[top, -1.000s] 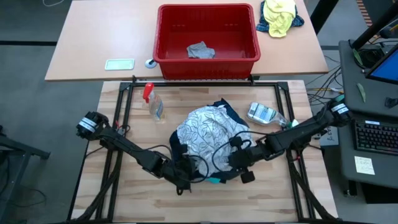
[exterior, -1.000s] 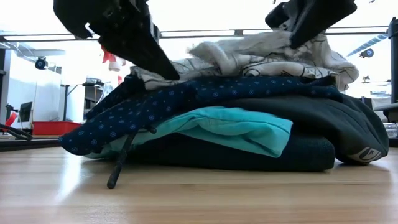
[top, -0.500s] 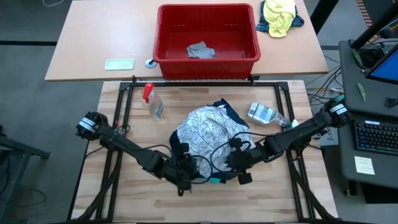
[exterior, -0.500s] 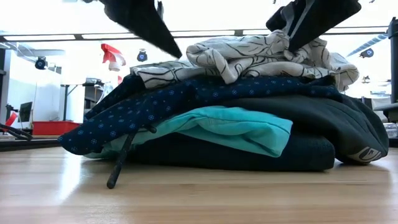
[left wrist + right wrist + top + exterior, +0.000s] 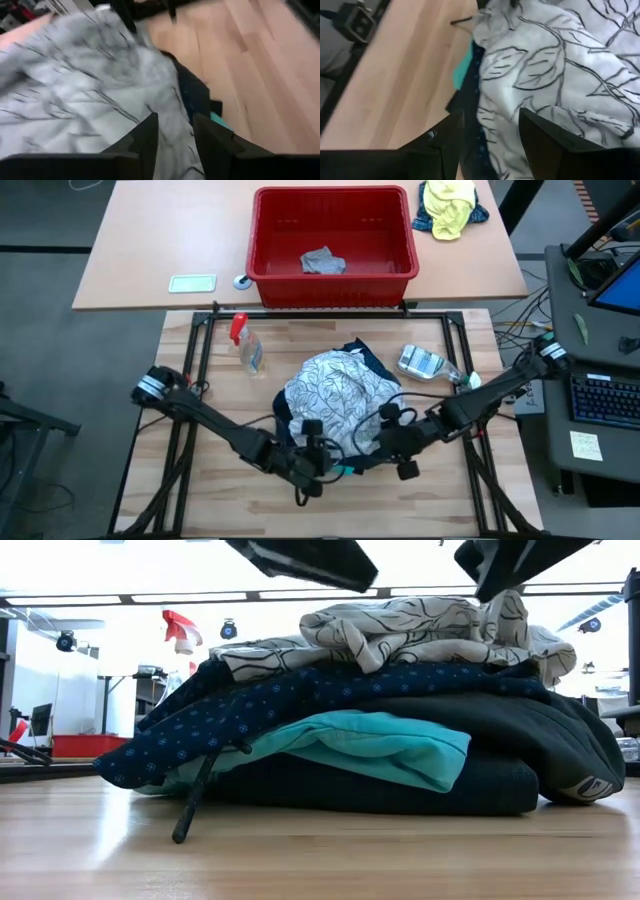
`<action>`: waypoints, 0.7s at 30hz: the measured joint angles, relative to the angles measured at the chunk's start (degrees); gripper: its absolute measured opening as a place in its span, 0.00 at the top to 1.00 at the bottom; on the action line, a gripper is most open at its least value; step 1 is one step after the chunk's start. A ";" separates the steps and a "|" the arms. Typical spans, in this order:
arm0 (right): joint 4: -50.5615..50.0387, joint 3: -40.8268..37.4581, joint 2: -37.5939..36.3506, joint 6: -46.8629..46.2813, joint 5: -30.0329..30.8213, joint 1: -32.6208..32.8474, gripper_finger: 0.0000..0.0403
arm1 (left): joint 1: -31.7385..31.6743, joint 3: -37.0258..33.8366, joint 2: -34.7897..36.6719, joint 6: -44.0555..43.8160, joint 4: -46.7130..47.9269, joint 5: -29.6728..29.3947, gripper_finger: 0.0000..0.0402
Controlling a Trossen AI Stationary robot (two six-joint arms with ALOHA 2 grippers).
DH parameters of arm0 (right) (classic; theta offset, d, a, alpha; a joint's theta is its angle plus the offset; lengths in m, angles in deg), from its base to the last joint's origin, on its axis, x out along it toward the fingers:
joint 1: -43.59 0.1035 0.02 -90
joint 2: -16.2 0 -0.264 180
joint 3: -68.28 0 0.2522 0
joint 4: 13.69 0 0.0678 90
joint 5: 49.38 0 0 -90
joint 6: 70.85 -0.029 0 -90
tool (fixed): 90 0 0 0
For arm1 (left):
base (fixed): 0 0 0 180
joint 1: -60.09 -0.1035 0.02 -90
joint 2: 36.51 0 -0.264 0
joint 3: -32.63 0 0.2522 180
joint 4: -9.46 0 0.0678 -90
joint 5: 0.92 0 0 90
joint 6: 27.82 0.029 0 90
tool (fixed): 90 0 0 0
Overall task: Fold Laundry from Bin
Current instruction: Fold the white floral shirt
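1. A stack of folded laundry (image 5: pixel 335 415) sits in the middle of the wooden table (image 5: pixel 440 500), nearer its back edge than its front.
2. On top lies a white garment with a dark leaf print (image 5: pixel 420 630). Under it, in the low view, come a navy dotted piece (image 5: pixel 270 705), a turquoise piece (image 5: pixel 390 745) and dark grey cloth (image 5: pixel 540 740) at the bottom.
3. A dark drawstring (image 5: pixel 195 800) hangs off the stack's edge and touches the wood.
4. The left gripper (image 5: pixel 318 460) hangs over the front edge of the stack. Its fingers (image 5: pixel 145 140) stand a little apart with nothing between them, above the white print.
5. The right gripper (image 5: pixel 400 448) hangs by the stack's front right edge. Its fingers (image 5: pixel 545 135) are spread, holding nothing, with the white cloth below the gap.
6. In the low view both grippers sit clear above the pile, not touching it.
7. The red bin (image 5: pixel 333 235) stands on the tan table (image 5: pixel 140 270) behind, well apart from the stack, with one grey garment (image 5: pixel 322 261) lying in it.
8. A spray bottle (image 5: pixel 246 345) lies to the stack's back left and a clear plastic bottle (image 5: pixel 425 363) to its back right.
9. Bare wood lies open at the front corners and along both sides of the stack.
10. A yellow-and-blue bundle (image 5: pixel 450 205) sits beside the bin near the tan table's far corner.
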 joint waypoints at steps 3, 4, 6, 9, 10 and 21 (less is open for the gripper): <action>0.03 -1.28 -2.12 0.15 1.33 1.40 0.57 | 0.13 -0.09 -2.60 -1.63 0.71 0.11 0.77; 0.24 -1.90 -2.86 0.41 3.20 1.79 0.58 | 0.13 -0.11 -3.23 -2.72 0.90 0.11 0.79; 0.84 -3.89 -4.15 0.61 8.37 2.24 0.60 | 0.16 -0.11 -3.85 -4.71 1.22 0.09 0.82; 1.82 -7.76 -5.19 0.34 15.18 1.97 0.65 | 0.15 -0.09 -4.40 -7.23 2.31 0.05 0.86; 1.75 -9.13 -5.40 0.23 16.29 1.70 0.67 | 0.16 -0.09 -4.51 -8.26 3.24 0.06 0.87; 1.31 -16.96 -13.52 -3.63 16.83 0.86 0.87 | 0.31 -0.09 -4.25 -15.96 9.98 2.98 0.91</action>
